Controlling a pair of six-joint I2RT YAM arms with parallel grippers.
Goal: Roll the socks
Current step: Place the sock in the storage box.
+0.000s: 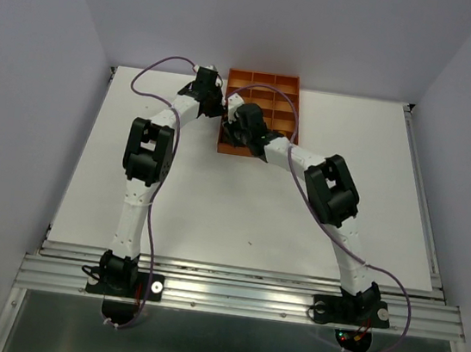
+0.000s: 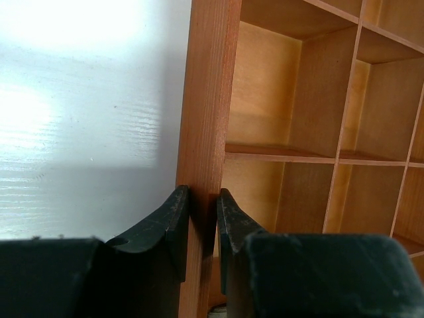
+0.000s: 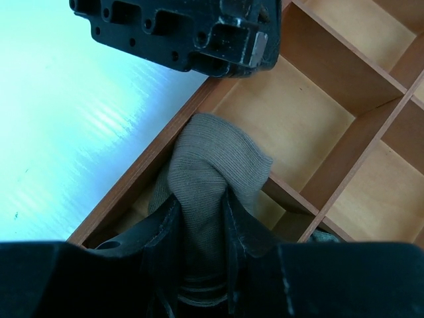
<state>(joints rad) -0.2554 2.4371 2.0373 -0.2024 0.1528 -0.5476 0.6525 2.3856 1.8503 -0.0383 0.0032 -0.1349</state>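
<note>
In the right wrist view my right gripper (image 3: 202, 212) is shut on a bunched taupe-brown sock (image 3: 218, 156), held over the near-left compartment of the orange tray (image 3: 142, 169). A scrap of grey fabric (image 3: 326, 236) shows in the neighbouring compartment. My left gripper (image 2: 203, 199) is shut on the tray's left wall (image 2: 209, 99), one finger outside and one inside. In the top view both grippers, left (image 1: 220, 106) and right (image 1: 237, 126), meet at the tray's near-left corner. The mustard sock is out of view.
The orange compartmented tray (image 1: 265, 79) stands at the table's far middle, with several bare wooden compartments (image 2: 265, 86). The left gripper's black body (image 3: 185, 26) hangs close above the right gripper. White tabletop (image 1: 239, 211) spreads in front.
</note>
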